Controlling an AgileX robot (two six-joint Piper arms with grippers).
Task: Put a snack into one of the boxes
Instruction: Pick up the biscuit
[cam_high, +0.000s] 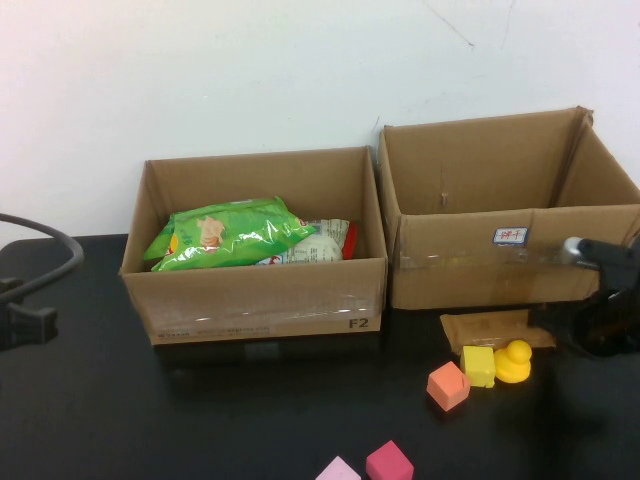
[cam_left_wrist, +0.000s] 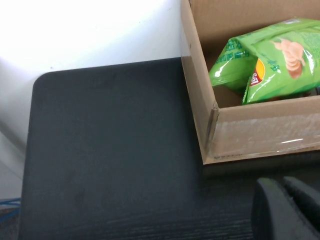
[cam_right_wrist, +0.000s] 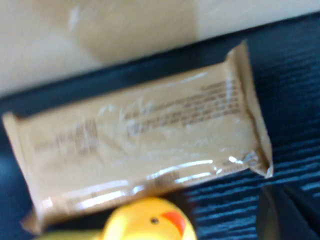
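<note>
Brown snack packet (cam_high: 497, 329) lies flat, long axis parallel to right box (cam_high: 510, 262) front. Right gripper (cam_high: 600, 322) beside it, left gripper (cam_high: 25, 322) at the table's left edge; both are shut.

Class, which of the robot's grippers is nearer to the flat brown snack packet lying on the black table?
Right. The right gripper hovers just beside the flat brown snack packet, by the right cardboard box. The left gripper sits at the table's far left edge.

- We see even, bright light in the high view; tape on the left box (cam_high: 255, 300) glares.
- The brown snack packet (cam_right_wrist: 145, 135) looks blurred, perhaps out of focus, with shiny streaks.
- The black table (cam_left_wrist: 110, 155) reads matte.
</note>
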